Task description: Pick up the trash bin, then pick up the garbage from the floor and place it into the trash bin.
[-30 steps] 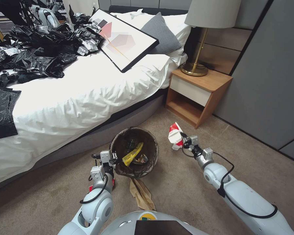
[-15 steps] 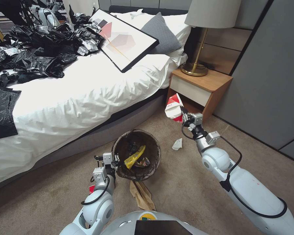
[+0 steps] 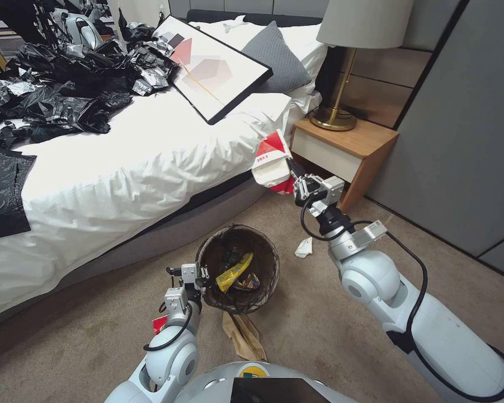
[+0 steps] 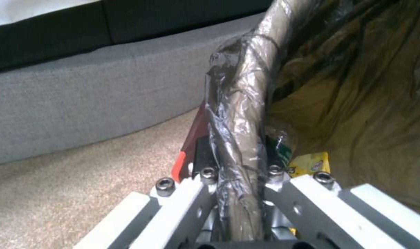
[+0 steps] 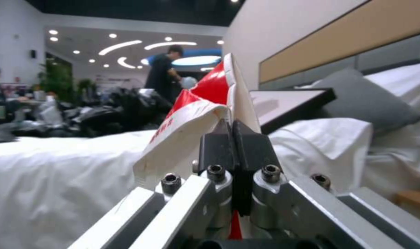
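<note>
The trash bin (image 3: 212, 299), lined with a dark brown bag, hangs just above the carpet. My left gripper (image 3: 203, 278) is shut on its left rim (image 4: 240, 114). Inside it lies a yellow wrapper (image 3: 233, 271). High over the floor, beyond and right of the bin, a red-and-white packet (image 3: 271, 162) is pinched in my shut right gripper (image 3: 292, 180). In the right wrist view the packet (image 5: 191, 117) stands up from the closed fingers (image 5: 240, 145). A white paper scrap (image 3: 304, 247) lies on the carpet right of the bin. A brown paper bag (image 3: 241, 334) lies flat in front of it.
A bed (image 3: 123, 162) with black plastic sheets (image 3: 61, 84), a framed picture (image 3: 212, 67) and a grey pillow runs along the left. A wooden nightstand (image 3: 347, 162) with a lamp (image 3: 347, 61) stands at the back right, a grey wall beside it. Carpet is open to the right.
My right gripper has risen from the carpet with the red-and-white packet and swung left toward the bed edge. The white scrap stayed on the floor. The bin shifted slightly right.
</note>
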`<state>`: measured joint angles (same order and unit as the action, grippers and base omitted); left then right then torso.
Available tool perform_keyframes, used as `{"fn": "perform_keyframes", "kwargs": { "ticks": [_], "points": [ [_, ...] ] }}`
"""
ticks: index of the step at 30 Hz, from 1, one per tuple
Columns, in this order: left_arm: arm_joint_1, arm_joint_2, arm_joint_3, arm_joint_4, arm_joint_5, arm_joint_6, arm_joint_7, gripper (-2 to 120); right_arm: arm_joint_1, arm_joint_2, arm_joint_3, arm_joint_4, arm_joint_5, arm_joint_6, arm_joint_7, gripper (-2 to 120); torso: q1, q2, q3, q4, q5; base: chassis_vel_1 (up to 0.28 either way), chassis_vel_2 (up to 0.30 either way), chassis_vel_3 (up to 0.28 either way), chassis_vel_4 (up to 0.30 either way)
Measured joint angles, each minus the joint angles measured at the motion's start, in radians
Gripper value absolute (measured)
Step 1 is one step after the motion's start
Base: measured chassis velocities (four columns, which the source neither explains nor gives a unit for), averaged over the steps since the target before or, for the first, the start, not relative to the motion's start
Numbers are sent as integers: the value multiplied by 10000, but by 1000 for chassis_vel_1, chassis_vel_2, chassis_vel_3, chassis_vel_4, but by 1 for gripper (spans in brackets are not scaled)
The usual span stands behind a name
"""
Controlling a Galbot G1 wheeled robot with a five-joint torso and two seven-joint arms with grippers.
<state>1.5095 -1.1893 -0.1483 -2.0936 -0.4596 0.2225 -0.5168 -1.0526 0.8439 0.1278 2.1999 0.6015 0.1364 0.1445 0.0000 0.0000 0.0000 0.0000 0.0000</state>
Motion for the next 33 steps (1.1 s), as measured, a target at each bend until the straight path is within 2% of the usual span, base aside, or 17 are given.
{"fn": "perform_keyframes", "kwargs": {
  "ticks": [8, 19, 33],
  "points": [
    [-100, -17, 77, 27, 9, 29, 1, 2, -534, -623, -558, 631, -8, -34, -418, 0, 0, 0, 0, -1, 0, 0, 0, 0, 0],
    [-165, -96, 135, 58, 41, 35, -3, 2, -911, -1633, -1522, 491, -273, 115, -680, 0, 0, 0, 0, -1, 0, 0, 0, 0, 0],
    [-147, -113, 14, 0, 39, 15, -11, 2, -792, -1841, -2886, -308, -620, 294, -724, 0, 0, 0, 0, 0, 0, 0, 0, 0, 0]
  ]
}}
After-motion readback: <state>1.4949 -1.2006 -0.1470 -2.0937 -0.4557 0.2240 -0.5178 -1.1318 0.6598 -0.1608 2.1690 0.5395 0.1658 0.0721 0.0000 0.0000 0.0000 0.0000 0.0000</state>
